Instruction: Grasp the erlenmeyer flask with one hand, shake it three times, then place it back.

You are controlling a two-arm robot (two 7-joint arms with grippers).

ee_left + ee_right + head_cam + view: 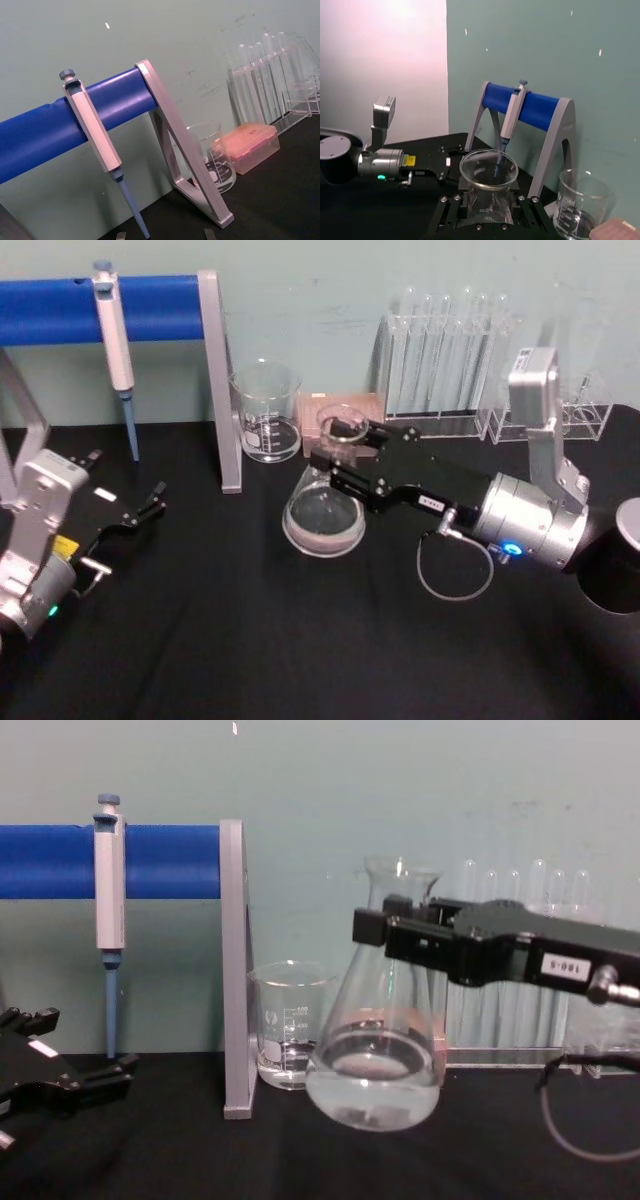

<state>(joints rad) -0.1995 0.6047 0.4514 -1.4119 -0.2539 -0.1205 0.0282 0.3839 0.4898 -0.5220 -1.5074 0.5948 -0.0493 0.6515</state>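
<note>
We have the right gripper [340, 445] pinching the flask [322, 515] at the neck, with the flask tilted just right of the beaker [268, 415] and apparently off the table. Grasp is done; we judge the shakes are in hand or pending, and the put-back is left. Left gripper [150, 502] is parked well left of the beaker, jaws spread.

Black table [250, 640] bears beaker [268, 415], pipette stand [222, 390], pink box [250, 145] and tube rack [450, 360].

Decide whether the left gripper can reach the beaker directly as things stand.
Probably not directly: the stand's grey leg stands between the left gripper and the beaker. It would likely have to round the leg's front, near the flask the right gripper holds.
</note>
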